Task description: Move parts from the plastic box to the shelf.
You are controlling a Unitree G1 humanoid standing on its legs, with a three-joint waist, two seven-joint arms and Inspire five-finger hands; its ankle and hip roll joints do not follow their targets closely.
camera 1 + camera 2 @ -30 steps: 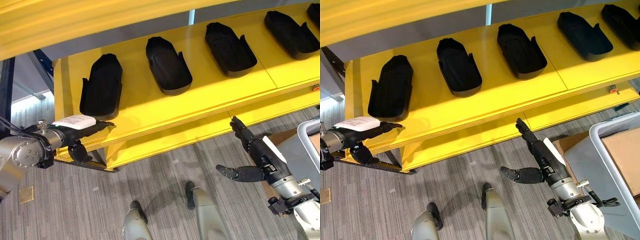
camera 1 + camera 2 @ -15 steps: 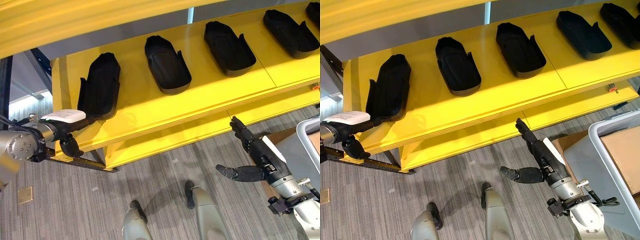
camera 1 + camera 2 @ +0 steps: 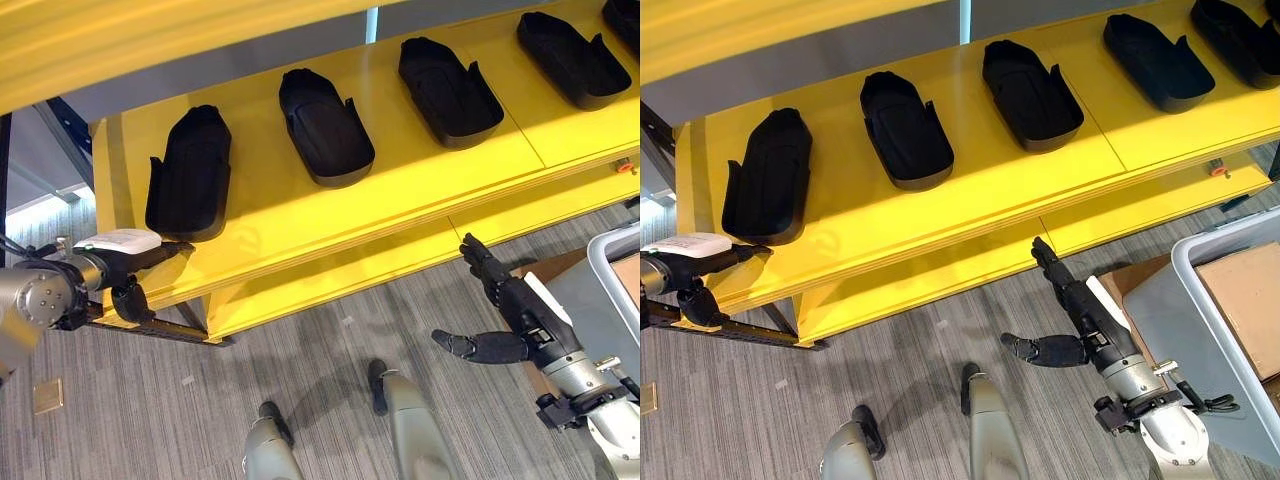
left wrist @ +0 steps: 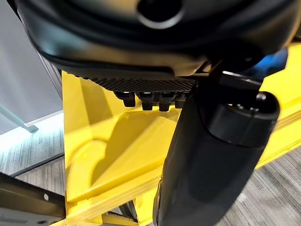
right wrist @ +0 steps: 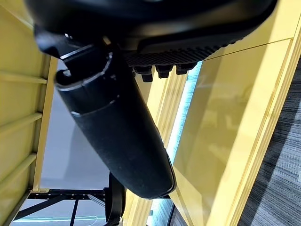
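On the shelf [image 3: 300, 215], leftmost part [image 3: 189, 172] lies just beyond left hand [image 3: 125, 250] fingers [image 3: 172, 247].

Grey carpet floor with fine stripes [image 3: 320, 350] spreads below. A grey wall panel [image 3: 200, 75] runs behind, a pale light strip [image 3: 372, 22] splitting it. Dark metal frame bars [image 3: 730, 330] cross low at the left corner. Daylight brightens the floor at far left.

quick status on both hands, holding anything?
Left hand: open, fingers straight, holding nothing, at the front edge of the yellow shelf.
Right hand: open, fingers straight, holding nothing, in front of the shelf.
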